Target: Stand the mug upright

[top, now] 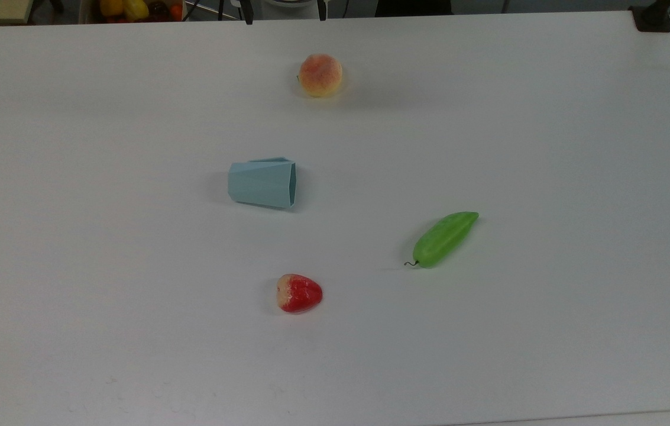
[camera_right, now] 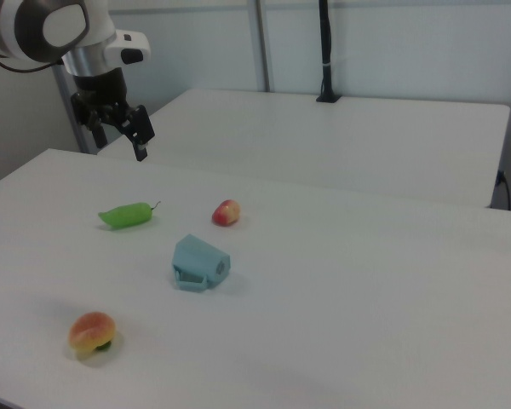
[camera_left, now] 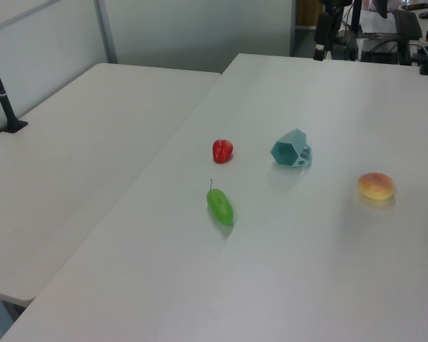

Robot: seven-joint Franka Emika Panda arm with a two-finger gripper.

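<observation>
The mug (top: 262, 184) is lying on its side mid-table, between the peach (top: 320, 75) and strawberry (top: 298, 293), rim facing the top view's right. A good grasp is probably pinching one wall at the rim, then tilting. The gripper (camera_right: 128, 128) is hanging high, well apart, fingers fully open.

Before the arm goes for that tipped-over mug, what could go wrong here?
The mug lies on its side on a smooth table; a push from the gripper may slide or roll it rather than tip it up. Its faceted, tapering walls could slip from the fingers. The strawberry and green pepper lie nearby, so a sliding mug might knock them.
</observation>
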